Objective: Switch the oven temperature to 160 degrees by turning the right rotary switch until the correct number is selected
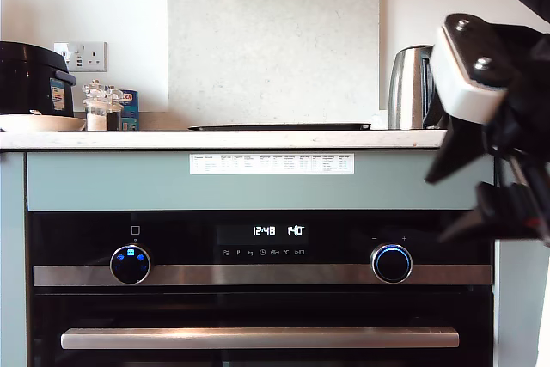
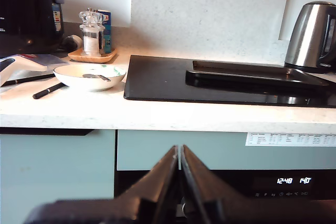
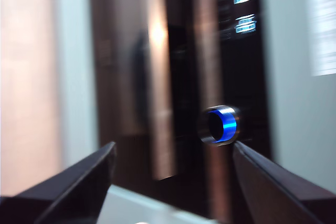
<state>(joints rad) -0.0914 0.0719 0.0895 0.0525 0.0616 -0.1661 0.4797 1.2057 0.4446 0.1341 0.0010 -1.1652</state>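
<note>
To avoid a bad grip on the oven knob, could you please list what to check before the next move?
1. Number reads 160: not ok, shows 140.
2. My second gripper open: ok.
3. Right rotary switch centred between its fingers: not ok, nearer one finger.
4. Fingers around the switch: not ok, apart from it.
5. My first gripper shut: ok.
6. Second wrist view sharp: not ok, blurred.

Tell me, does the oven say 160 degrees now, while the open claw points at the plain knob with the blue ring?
Not quite. The number reads 140 degrees, not 160, as the exterior view shows. The rest holds: my second gripper is open and points at the right rotary switch.
</note>
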